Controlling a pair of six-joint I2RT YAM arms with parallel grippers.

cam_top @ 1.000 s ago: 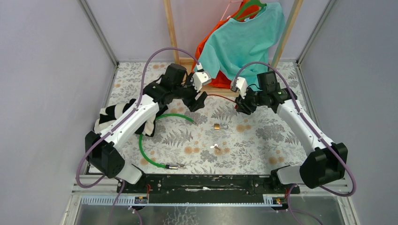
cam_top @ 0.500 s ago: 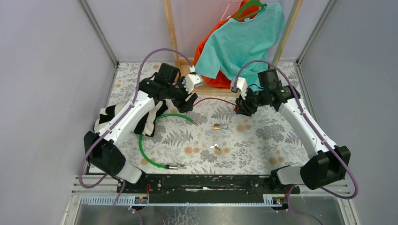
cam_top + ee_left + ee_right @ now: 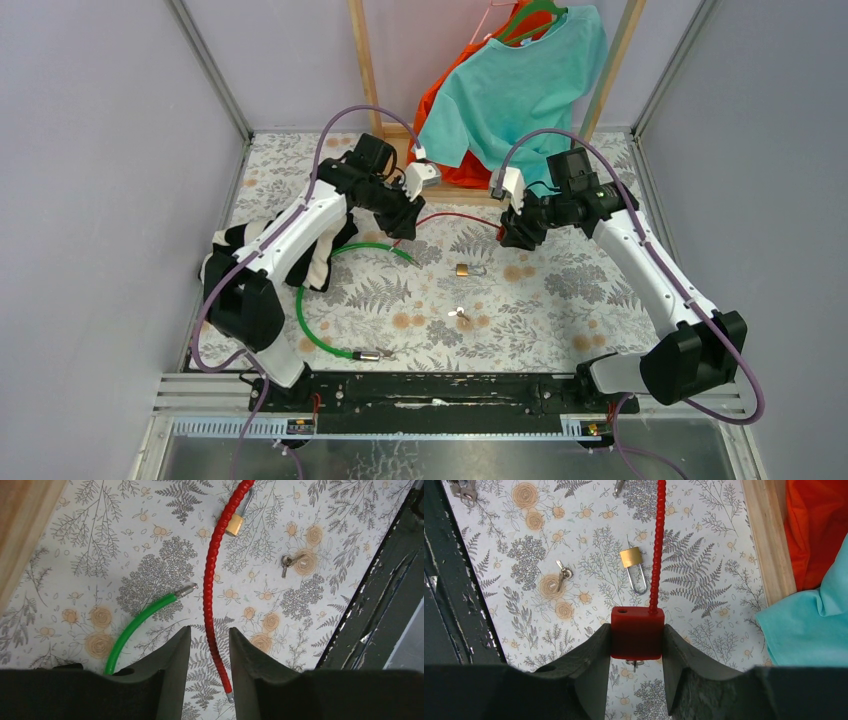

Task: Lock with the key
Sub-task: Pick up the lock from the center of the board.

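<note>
Here's the floor of the cell: a pale tabletop [image 3: 560,300] printed with ferns and orange flowers, closed in by plain lavender-grey walls [image 3: 100,150], with a black rail [image 3: 430,390] along the bottom edge of the top view. At the top of that view stands a wooden rack [image 3: 365,70], and 2 garments hang from it, a teal shirt [image 3: 520,90] in front of an orange one [image 3: 462,176].

The 2 arms reach toward the rack's base. The right gripper [image 3: 636,627] is clamped on the red lock body [image 3: 636,632], its fingers pressed against both sides of the block, held above the table just right of centre. A small metal piece pokes out below the block, too small to identify. The red cable [image 3: 212,580] runs from that block across to the left arm. There the left gripper [image 3: 210,630] straddles the cable near its free end, jaws apart, a gap showing on either side of it.

Down on the table, a small brass padlock [image 3: 464,269] lies near the centre with its shackle closed. The keys [image 3: 460,316] sit just below it in the top view. A green cable [image 3: 310,325] curves through the lower left. A black-and-white cloth [image 3: 322,265] lies partly under the left arm.
</note>
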